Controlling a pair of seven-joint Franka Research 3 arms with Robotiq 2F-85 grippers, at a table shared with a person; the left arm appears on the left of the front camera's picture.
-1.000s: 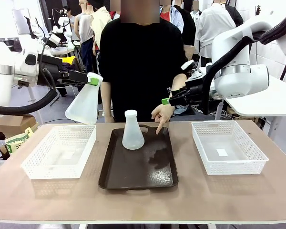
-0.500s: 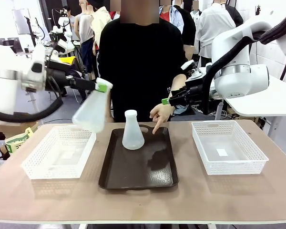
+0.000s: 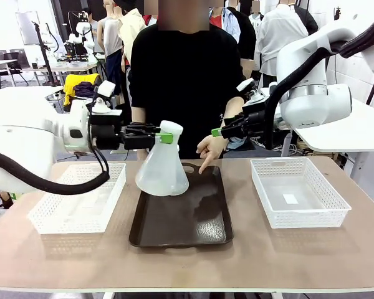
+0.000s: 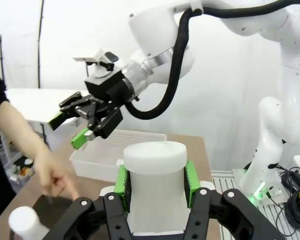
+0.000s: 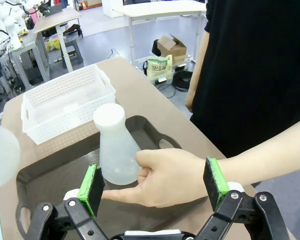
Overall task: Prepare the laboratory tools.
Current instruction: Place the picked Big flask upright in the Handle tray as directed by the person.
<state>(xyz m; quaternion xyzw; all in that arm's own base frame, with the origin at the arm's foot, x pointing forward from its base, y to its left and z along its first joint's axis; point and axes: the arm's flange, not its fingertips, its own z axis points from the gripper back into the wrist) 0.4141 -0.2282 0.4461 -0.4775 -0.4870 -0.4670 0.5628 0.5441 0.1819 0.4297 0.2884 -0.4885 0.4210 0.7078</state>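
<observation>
Left claw (image 3: pixel 164 137) grips a flask (image 3: pixel 159 167) neck over the tray (image 3: pixel 181 233).

The Erlenmeyer flask (image 3: pixel 161 169) in the left claw (image 3: pixel 166 137) is frosted, translucent white plastic, matt and smooth — the second flask (image 5: pixel 114 146) on the tray looks the same. The tray (image 3: pixel 182 227) is dark brown, smooth plastic with a faint sheen near its middle. Both baskets (image 3: pixel 78 198) (image 3: pixel 298 191) are white plastic mesh, slightly glossy. The desk (image 3: pixel 187 261) has a matt, tan, smooth top. Claw pads (image 5: pixel 92 188) are green and rubbery — the claw bodies black matt plastic; arm shells (image 3: pixel 311 81) glossy white.
</observation>
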